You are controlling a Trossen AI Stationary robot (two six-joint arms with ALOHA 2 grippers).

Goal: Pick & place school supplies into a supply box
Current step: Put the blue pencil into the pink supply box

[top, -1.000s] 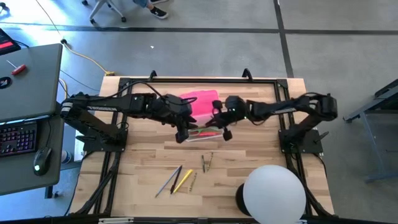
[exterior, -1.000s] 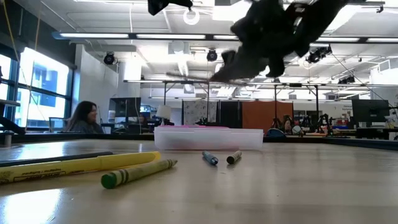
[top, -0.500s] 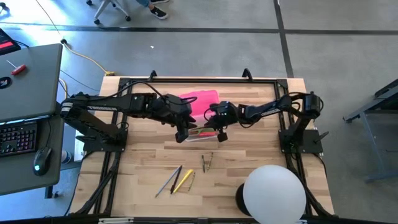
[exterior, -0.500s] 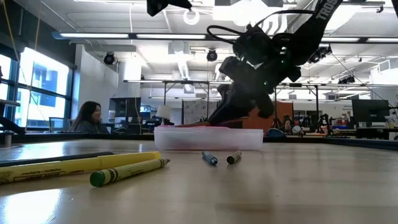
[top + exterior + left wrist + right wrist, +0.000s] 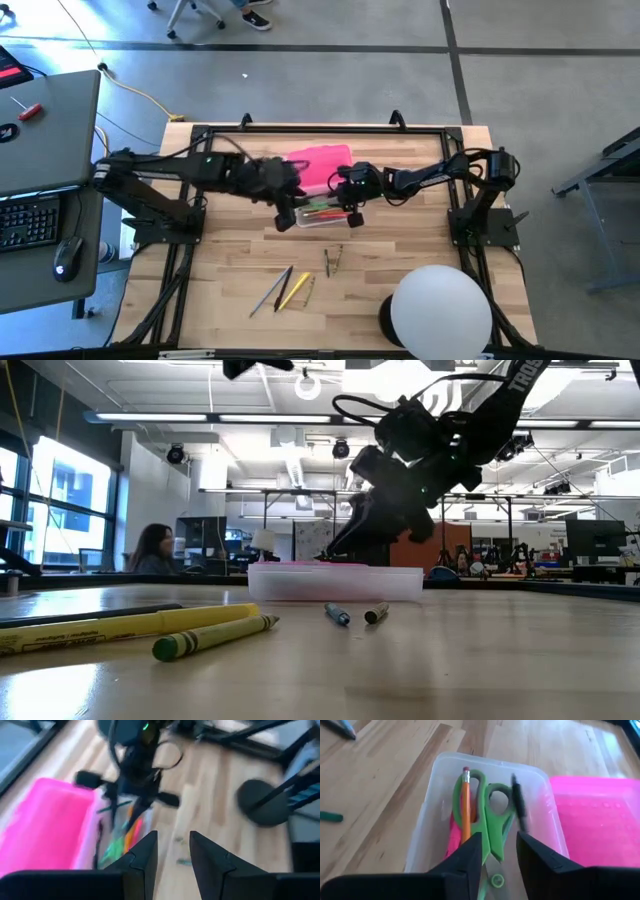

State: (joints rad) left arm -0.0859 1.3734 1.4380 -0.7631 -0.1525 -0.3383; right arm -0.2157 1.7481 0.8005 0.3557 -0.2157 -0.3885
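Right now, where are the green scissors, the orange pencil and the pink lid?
green scissors (image 5: 492,815), right wrist view, on the handle loops.
orange pencil (image 5: 466,815), right wrist view, on the middle of its shaft.
pink lid (image 5: 592,820), right wrist view, on its flat top.

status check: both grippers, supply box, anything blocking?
Right gripper open over the supply box; scissors and orange pencil inside. Left gripper open, beside the box. Loose pens wait on the table; nothing blocking.
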